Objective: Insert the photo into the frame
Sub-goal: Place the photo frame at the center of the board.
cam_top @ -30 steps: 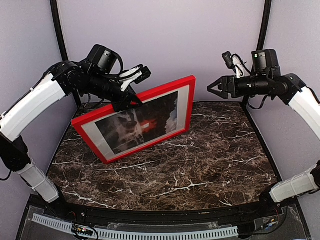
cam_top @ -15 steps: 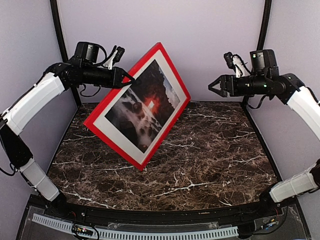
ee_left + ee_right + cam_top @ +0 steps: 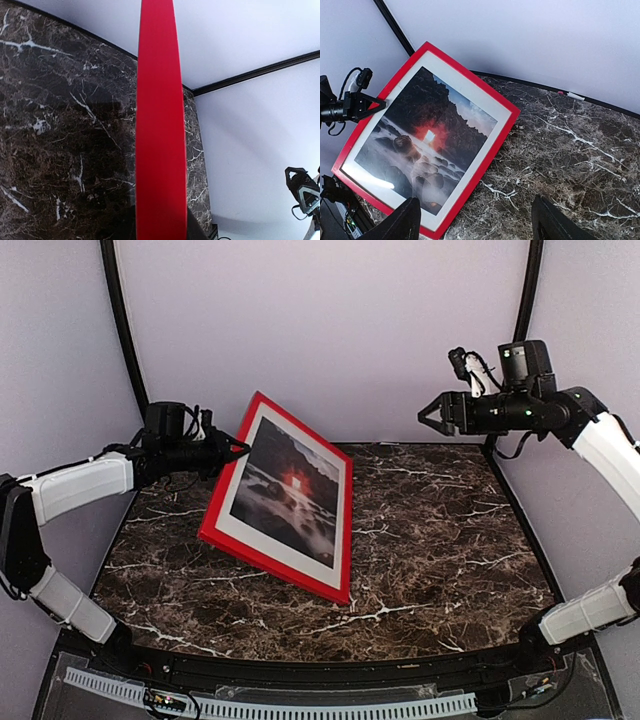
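Left pincer (image 3: 238, 448) clamps the tilted frame (image 3: 270, 562) holding the photo (image 3: 290, 490).

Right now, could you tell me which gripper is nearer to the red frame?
The left. The left gripper is clamped on the upper left edge of the frame, which sits tilted. The right gripper hangs open in the air off to the frame's right, touching nothing.

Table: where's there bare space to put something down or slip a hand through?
The right half of the marble table is bare, between the frame and the right arm. A bare strip also runs along the near edge. The left back is crowded: the left fingers hold the tilted frame there.
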